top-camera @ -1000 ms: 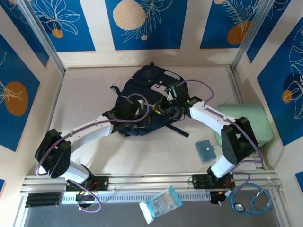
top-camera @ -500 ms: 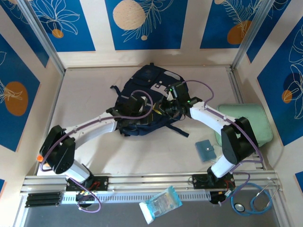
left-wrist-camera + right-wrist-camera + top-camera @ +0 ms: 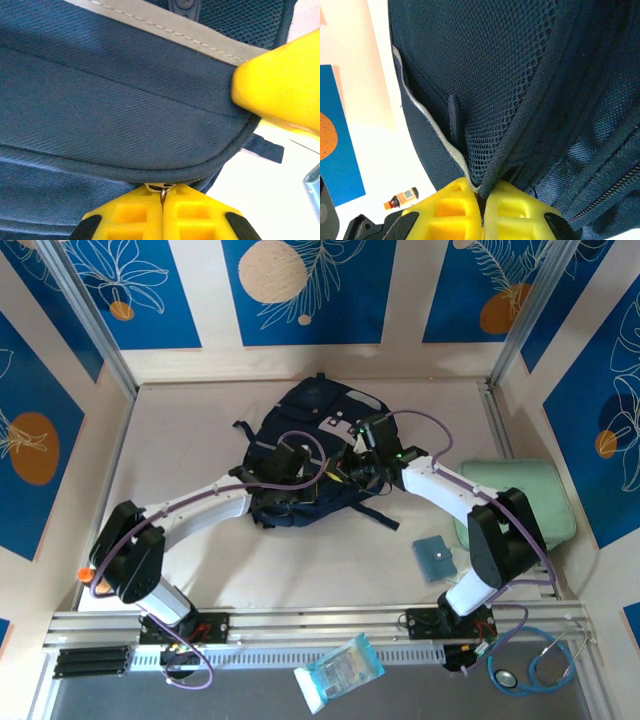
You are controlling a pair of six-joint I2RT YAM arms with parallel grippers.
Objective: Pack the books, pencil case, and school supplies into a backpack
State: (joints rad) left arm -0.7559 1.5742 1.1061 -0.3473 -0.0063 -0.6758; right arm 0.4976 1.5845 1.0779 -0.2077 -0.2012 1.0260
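The dark navy backpack (image 3: 312,408) lies in the middle of the table. My left gripper (image 3: 162,194) is shut on a small metal zipper pull (image 3: 161,188) at the backpack's (image 3: 125,110) piped edge. My right gripper (image 3: 482,194) is shut on the backpack's mesh-and-trim edge (image 3: 490,170), pinching the fabric. From above, both grippers meet at the pack's near right side, the left gripper (image 3: 318,477) close beside the right gripper (image 3: 352,468). A teal square pad (image 3: 433,558) lies right of the pack. A little orange-capped tube (image 3: 400,198) lies on the table. The books and pencil case are out of view.
A mint-green case (image 3: 525,495) sits at the right wall. A plastic-wrapped packet (image 3: 340,670) and a stethoscope (image 3: 535,665) lie in front of the arm bases. An orange cap (image 3: 85,572) shows by the left arm's elbow. The right gripper's yellow finger (image 3: 280,90) is close by.
My left gripper has slid a little to the right along the backpack and closed on the zipper pull. The right gripper has kept its hold on the fabric.
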